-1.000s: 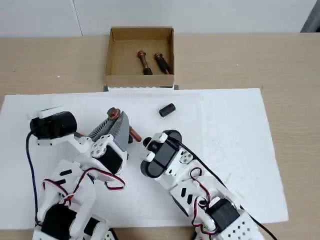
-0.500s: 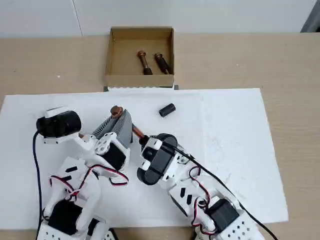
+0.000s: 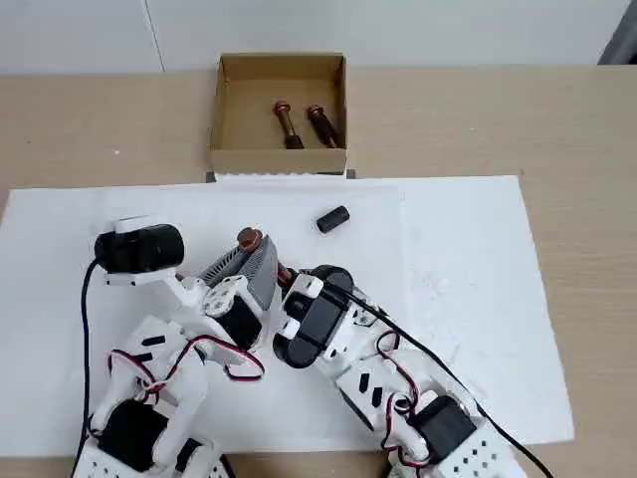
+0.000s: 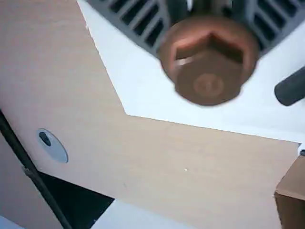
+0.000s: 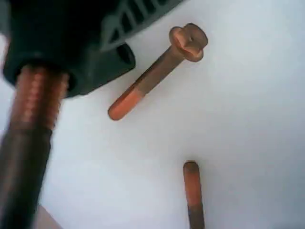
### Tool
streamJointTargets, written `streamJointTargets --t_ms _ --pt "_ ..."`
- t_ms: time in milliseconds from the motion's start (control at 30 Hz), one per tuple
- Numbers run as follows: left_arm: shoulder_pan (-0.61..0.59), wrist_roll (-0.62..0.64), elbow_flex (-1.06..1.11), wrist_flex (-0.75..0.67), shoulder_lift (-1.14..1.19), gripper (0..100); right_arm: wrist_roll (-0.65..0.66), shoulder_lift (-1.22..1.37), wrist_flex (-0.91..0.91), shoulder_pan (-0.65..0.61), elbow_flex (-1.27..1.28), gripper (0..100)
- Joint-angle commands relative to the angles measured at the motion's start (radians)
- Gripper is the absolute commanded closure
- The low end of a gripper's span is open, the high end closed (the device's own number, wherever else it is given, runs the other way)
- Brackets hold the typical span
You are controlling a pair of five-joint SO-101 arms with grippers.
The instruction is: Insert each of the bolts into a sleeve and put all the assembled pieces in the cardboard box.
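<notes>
My left gripper [image 3: 254, 261] is shut on a copper bolt [image 3: 249, 239]; the bolt's hex head [image 4: 207, 62] sticks out between the grey fingers [image 4: 128, 14]. The bolt's threaded shaft [image 5: 28, 138] runs into a black sleeve [image 5: 71, 62], with my right gripper [image 3: 290, 285] shut on that sleeve. Both grippers meet over the white sheet. A loose black sleeve [image 3: 332, 218] lies on the sheet beyond them. The cardboard box [image 3: 215, 110] holds two assembled pieces [image 3: 287, 124].
Two loose copper bolts [image 5: 157, 71] [image 5: 193, 191] lie on the white sheet [image 3: 468, 279] under the left arm. The box stands on the wooden table [image 3: 478, 119] just past the sheet's far edge. The sheet's right half is bare.
My left arm has swung right with the bolt, bringing its threaded end to the sleeve. The right gripper shifted slightly left to meet it, then held still.
</notes>
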Motion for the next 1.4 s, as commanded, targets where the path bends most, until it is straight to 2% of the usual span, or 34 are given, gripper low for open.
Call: streamJointTargets --t_ms 0,200,333,433,500,633,700,967,1200,1267,1367 --pt "0.015 0.006 -0.005 0.009 -0.005 99 0.011 -0.007 -0.03 -0.008 -0.026 99.5" --pt "0.124 0.003 0.01 0.11 -0.009 99 0.011 -0.007 -0.03 -0.01 -0.026 99.5" --pt "0.126 -0.098 0.035 0.112 -0.009 99 0.011 -0.008 -0.03 -0.01 -0.032 99.5" --pt "0.126 -0.114 0.035 0.112 -0.009 98 0.011 -0.008 -0.03 -0.01 -0.041 99.5" --pt "0.127 -0.129 0.036 0.112 -0.009 94 0.011 -0.008 -0.03 -0.01 -0.041 99.5" --pt "0.124 -0.132 0.031 0.124 -0.003 77 0.011 -0.008 -0.03 -0.008 -0.041 99.5" --pt "0.109 -0.132 0.025 0.137 -0.003 74 0.011 -0.008 -0.03 -0.008 -0.04 99.5" --pt "-0.003 -0.23 -0.061 0.158 -0.002 75 0.011 -0.008 -0.027 -0.008 -0.032 99.5" --pt "-0.014 -0.252 -0.16 0.176 -0.002 75 0.008 -0.007 -0.028 -0.008 -0.008 99.5" --pt "-0.014 -0.252 -0.18 0.198 -0.002 78 0.006 -0.007 -0.022 -0.005 -0.008 99.5" --pt "-0.034 -0.256 -0.189 0.195 -0.009 92 0.005 -0.007 -0.021 0.002 -0.008 99.5"
